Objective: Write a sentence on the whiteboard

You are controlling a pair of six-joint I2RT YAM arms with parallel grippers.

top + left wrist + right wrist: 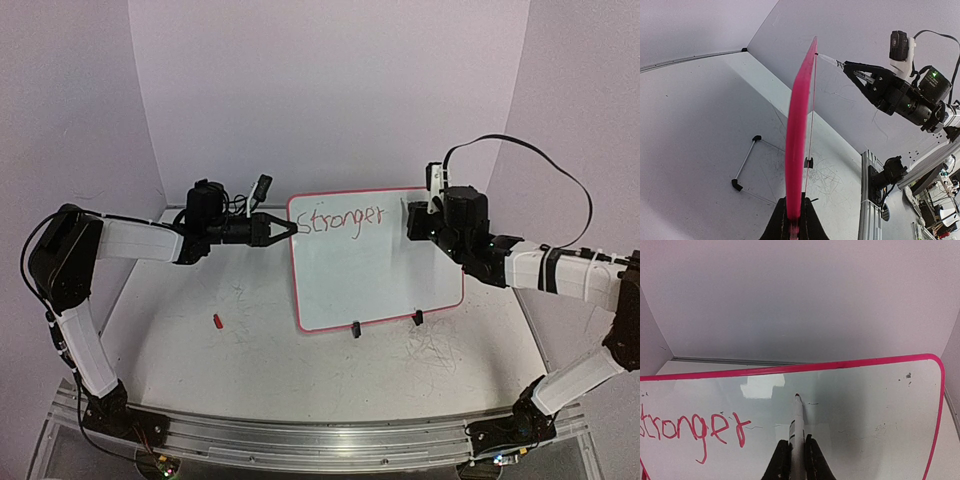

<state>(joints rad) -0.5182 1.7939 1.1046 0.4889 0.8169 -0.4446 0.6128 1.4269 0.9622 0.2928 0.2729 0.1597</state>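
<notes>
The whiteboard (380, 270) stands propped upright at mid-table, white with a red-pink rim. My left gripper (290, 229) is shut on its upper left edge; the left wrist view shows the whiteboard (797, 130) edge-on between the fingers of that gripper (796, 220). On the board, the sentence (340, 221) reads "Stronger" in red, one line near the top. At the upper right of the board, my right gripper (411, 224) is shut on a white marker (798, 427). The marker's tip is at the whiteboard (875, 405) surface, right of the sentence (690, 427).
A small red cap (217, 321) lies on the table left of the board. Two black clip feet (355, 329) hold the board's lower edge. A wire stand (745, 164) sits behind the board. An aluminium rail (320, 440) runs along the near edge.
</notes>
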